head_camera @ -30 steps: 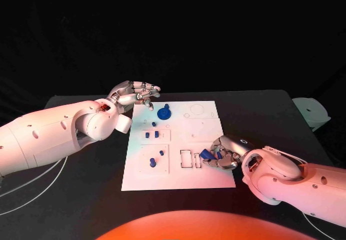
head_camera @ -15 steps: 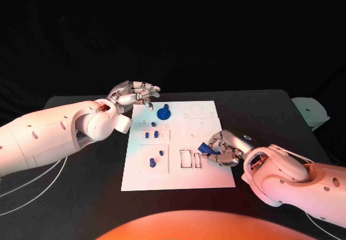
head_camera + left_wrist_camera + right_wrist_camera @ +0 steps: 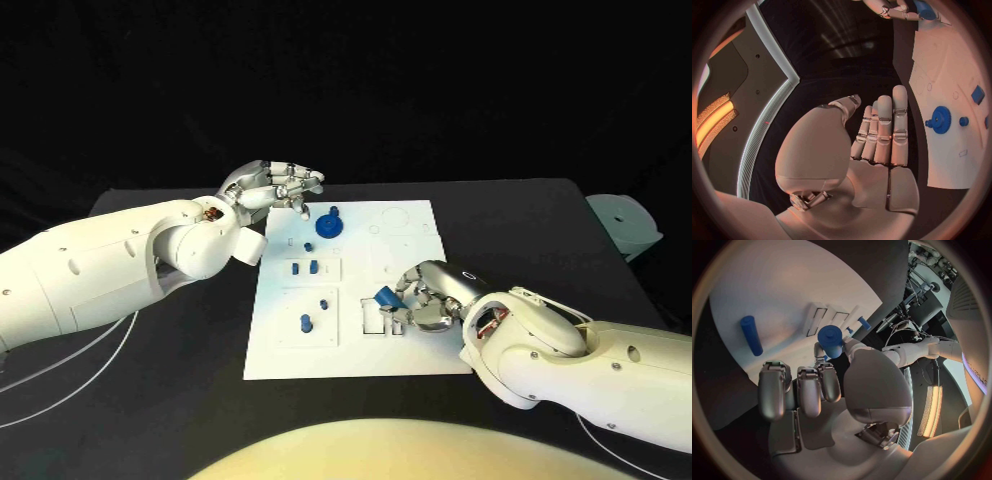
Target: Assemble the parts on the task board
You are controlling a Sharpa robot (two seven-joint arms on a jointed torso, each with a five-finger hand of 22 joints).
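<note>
Task board (image 3: 411, 345): white plate lying in the middle of the black table (image 3: 534, 215), carrying moulded recesses and several blue parts.

Right hand (image 3: 418, 300): hovering over the board's middle, near its right half, and pinching a small blue part (image 3: 385, 296) between its thumb and a finger while the other fingers are curling loosely beside it. In the right wrist view the same blue part (image 3: 830, 339) is showing a rounded end, held just above two narrow rectangular slots (image 3: 826, 320) in the board.

Left hand (image 3: 271, 185): hanging at the board's far left corner with fingers curled inward, gripping nothing; in the left wrist view the left hand (image 3: 873, 145) is lying with its fingers straight and pressed together, apart from the board.

Parts already on the board: a blue gear (image 3: 329, 228) standing at the far end; a small blue peg (image 3: 307, 246) just nearer; two short blue pieces (image 3: 304, 268) sitting in a recess on the left; one blue oblong piece (image 3: 306, 322) and a small blue peg lying in a nearer left recess. A blue cylinder (image 3: 751, 335) is lying on the board in the right wrist view.

Step in hand, as judged: the carried part is being brought to a seat near the slots. Doing it well is calling for turning the part until its long side is matching the opening, centring it above, and lowering straight without dragging across the board. The pinch is looking slight, so a tilt on contact could be jamming it. Which recess is meant cannot be told.
</note>
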